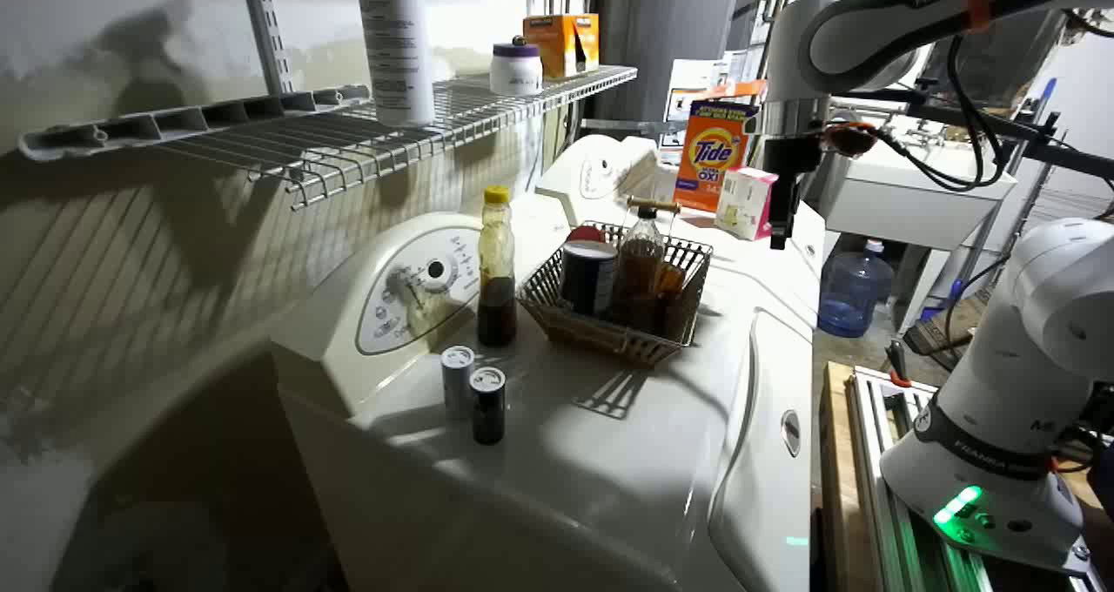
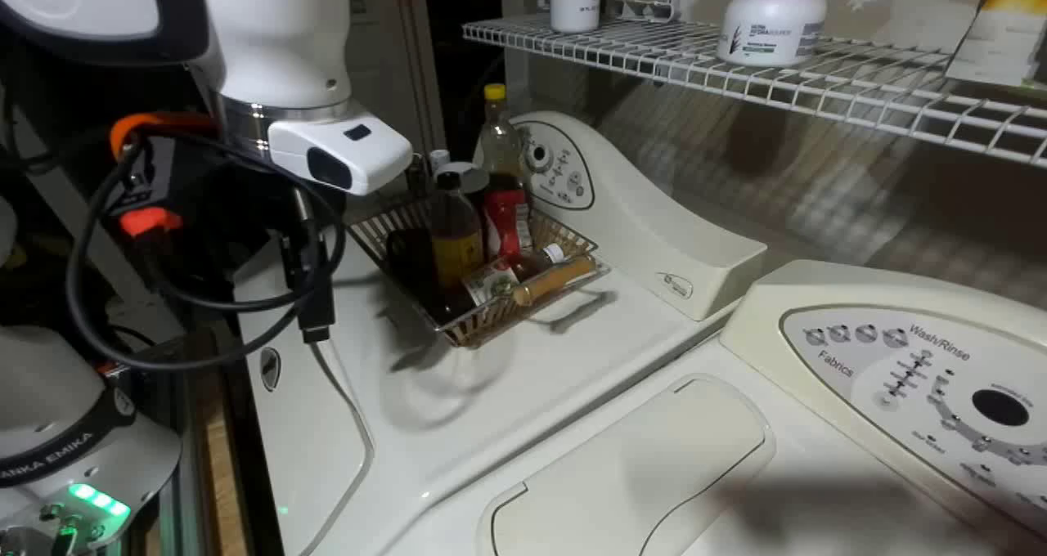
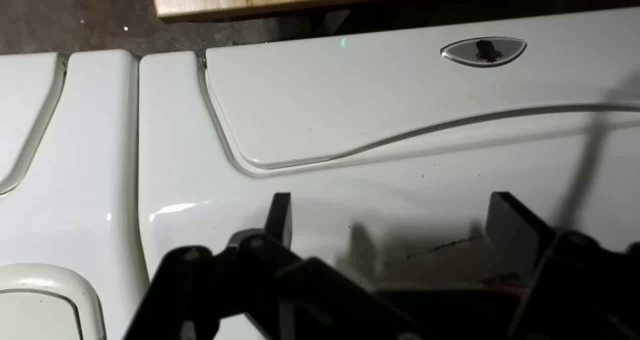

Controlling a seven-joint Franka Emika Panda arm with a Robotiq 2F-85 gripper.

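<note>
My gripper (image 3: 395, 220) is open, with nothing between its fingers, above a white appliance top (image 3: 310, 120). In an exterior view the gripper (image 1: 781, 226) hangs with fingers down; it also shows in an exterior view (image 2: 315, 323). The nearest thing is a wire basket (image 1: 600, 335), apart from the fingers, also seen from its handle side (image 2: 483, 323). It holds a dark can with a pale lid (image 1: 587, 279), a brown-liquid bottle (image 2: 458, 241), a red bottle (image 2: 509, 221) and a lying white-capped bottle (image 2: 491, 282). A yellow-capped bottle (image 1: 497, 261) stands beside the basket.
Two small shakers (image 1: 457, 383) (image 1: 488, 413) stand near the control panel (image 1: 418, 292). An orange Tide box (image 1: 709, 152) and a pink-white box (image 1: 744, 205) stand farther back. A wire shelf (image 1: 461, 122) with containers overhangs the appliances. A second appliance (image 2: 638, 466) adjoins. Cables loop by the wrist.
</note>
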